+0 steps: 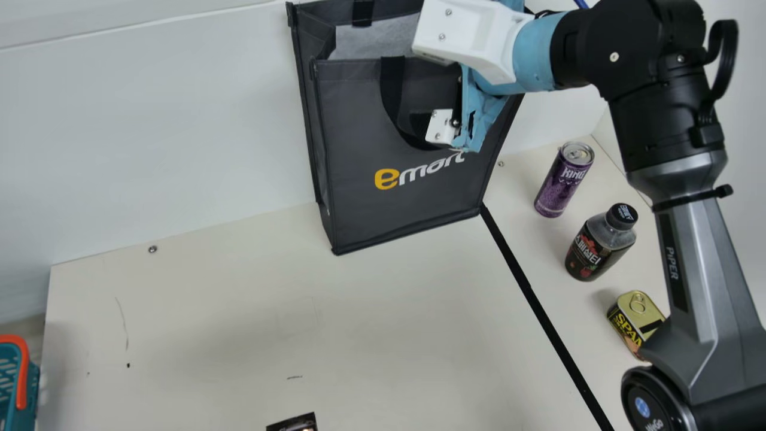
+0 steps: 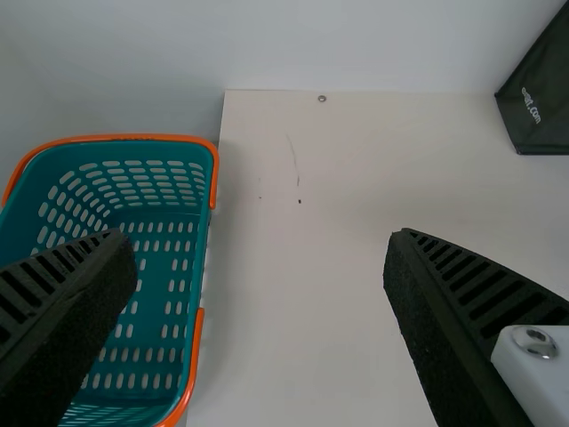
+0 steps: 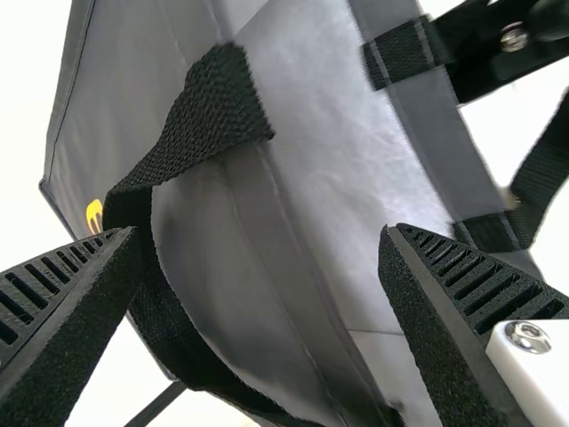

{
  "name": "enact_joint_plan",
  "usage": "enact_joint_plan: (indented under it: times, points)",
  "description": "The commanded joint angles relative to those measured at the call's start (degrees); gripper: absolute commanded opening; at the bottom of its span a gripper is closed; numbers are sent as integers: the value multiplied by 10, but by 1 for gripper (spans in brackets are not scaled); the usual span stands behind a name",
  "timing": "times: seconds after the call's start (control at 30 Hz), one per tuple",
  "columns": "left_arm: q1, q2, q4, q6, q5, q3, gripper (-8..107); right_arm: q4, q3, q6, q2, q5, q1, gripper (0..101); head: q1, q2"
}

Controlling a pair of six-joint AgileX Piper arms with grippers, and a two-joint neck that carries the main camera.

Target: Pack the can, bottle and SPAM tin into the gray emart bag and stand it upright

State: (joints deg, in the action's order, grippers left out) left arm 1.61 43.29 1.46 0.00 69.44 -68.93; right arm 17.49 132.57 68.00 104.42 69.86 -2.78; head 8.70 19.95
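In the main view the gray emart bag (image 1: 383, 203) stands upright against the back wall, its mouth partly open. My right gripper (image 1: 446, 123) is at its front handle. In the right wrist view my right gripper (image 3: 260, 236) is open, with the bag's front rim (image 3: 289, 240) and a black handle (image 3: 200, 120) between or below its spread fingers. The purple can (image 1: 558, 188), dark bottle (image 1: 592, 254) and SPAM tin (image 1: 634, 320) stand on the right of the table. In the left wrist view my left gripper (image 2: 260, 238) is open and holds nothing; the bag's corner (image 2: 540, 111) shows.
A teal basket with an orange rim (image 2: 133, 138) is at the table's left edge. Black tape (image 1: 532, 299) runs between the bag and the three items. A small dark object (image 1: 293, 424) lies at the main view's bottom edge. Behind the bag stands the wall (image 1: 155, 131).
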Motion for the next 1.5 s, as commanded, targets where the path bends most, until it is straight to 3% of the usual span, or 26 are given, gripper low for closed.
enact_joint_plan:
  times: [0.0,0.1,0.57,0.93,1.47]
  points:
    - [0,0,0,0,0,0,90,4,-4,4,2,0,0,95,13,0]
    - [0,0,0,0,0,0,90,8,-11,10,5,0,-1,95,13,0]
    - [0,0,0,0,0,0,90,40,-33,39,12,0,-12,1,13,0]
    - [0,0,0,0,0,0,90,53,-27,62,13,0,-16,0,13,0]
    - [0,0,0,0,0,0,90,33,-28,54,-24,0,-4,0,13,0]
